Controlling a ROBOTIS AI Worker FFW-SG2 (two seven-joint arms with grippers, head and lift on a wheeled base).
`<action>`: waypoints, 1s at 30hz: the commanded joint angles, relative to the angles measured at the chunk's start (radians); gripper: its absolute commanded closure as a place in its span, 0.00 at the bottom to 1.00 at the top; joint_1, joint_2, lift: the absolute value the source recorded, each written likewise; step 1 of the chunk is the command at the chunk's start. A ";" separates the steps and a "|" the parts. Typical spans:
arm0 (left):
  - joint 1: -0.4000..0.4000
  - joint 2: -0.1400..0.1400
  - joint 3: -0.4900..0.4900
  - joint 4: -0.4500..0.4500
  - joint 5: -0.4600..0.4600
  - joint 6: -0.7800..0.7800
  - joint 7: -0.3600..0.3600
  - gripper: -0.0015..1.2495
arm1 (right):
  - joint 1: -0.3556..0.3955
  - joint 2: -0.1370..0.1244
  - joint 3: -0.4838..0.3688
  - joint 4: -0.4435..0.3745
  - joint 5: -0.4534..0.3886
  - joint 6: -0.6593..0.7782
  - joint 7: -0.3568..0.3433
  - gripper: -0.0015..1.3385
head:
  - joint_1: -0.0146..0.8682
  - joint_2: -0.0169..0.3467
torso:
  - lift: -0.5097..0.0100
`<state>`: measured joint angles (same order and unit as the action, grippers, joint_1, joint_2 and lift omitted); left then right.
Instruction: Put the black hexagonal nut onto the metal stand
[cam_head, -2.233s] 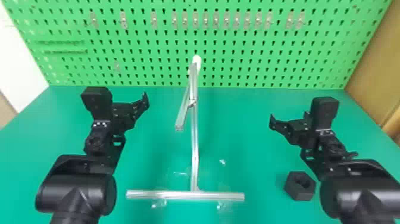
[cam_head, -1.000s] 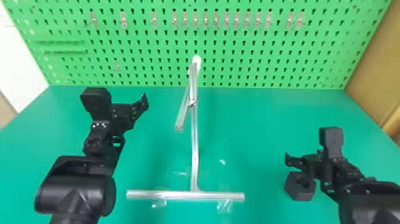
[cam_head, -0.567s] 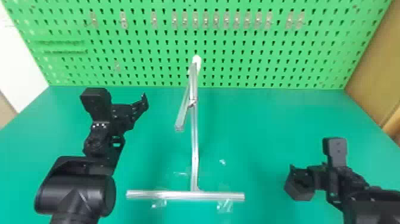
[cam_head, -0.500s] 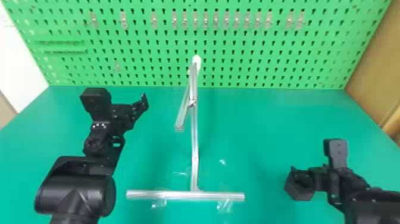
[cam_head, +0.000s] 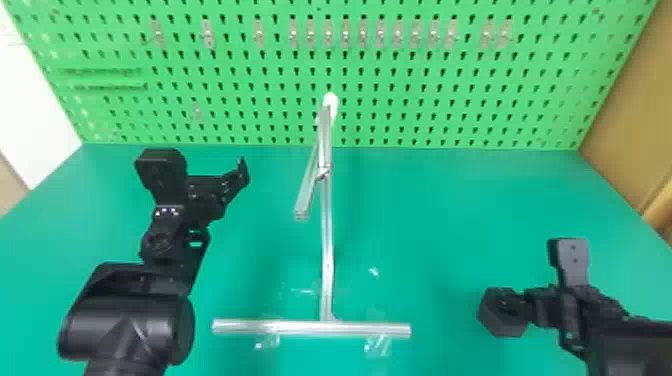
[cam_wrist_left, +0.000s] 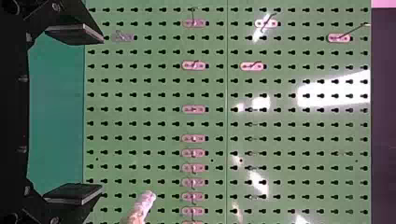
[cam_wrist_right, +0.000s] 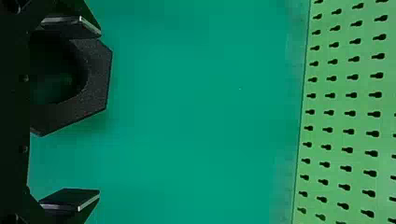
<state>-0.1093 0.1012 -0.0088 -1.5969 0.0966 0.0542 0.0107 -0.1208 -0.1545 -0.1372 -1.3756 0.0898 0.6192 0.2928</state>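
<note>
Black hexagonal nut (cam_head: 492, 322): on the green table (cam_head: 450, 215), near right, hole showing
Right gripper (cam_head: 517, 302): at the nut, fingers wide apart, one close beside or against it; contact unclear
Left gripper (cam_head: 242, 172): left of the metal stand (cam_head: 327, 260), fingers spread, nothing between them
Metal stand: middle, crossbar at its near end
Pegboard (cam_head: 450, 102): far side

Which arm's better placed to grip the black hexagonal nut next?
Right, I'd say: its open claw has the black hexagonal nut between its fingers, while the left claw is across the metal stand.
</note>
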 joint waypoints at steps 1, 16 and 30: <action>0.000 0.000 0.001 0.000 0.000 0.001 0.000 0.13 | -0.003 -0.004 -0.005 0.020 0.005 0.007 0.005 0.08 | 0.80 0.27 | 0.98; 0.000 0.000 0.001 0.000 0.000 0.000 0.000 0.13 | -0.016 -0.007 -0.016 0.064 0.013 -0.012 0.011 0.08 | 0.80 0.27 | 0.98; 0.000 0.000 0.000 0.000 0.000 0.000 0.000 0.13 | -0.017 -0.005 -0.024 0.089 0.016 -0.026 0.017 0.08 | 0.80 0.27 | 0.98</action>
<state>-0.1089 0.1012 -0.0078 -1.5969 0.0966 0.0537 0.0107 -0.1380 -0.1611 -0.1605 -1.2938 0.1043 0.5955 0.3075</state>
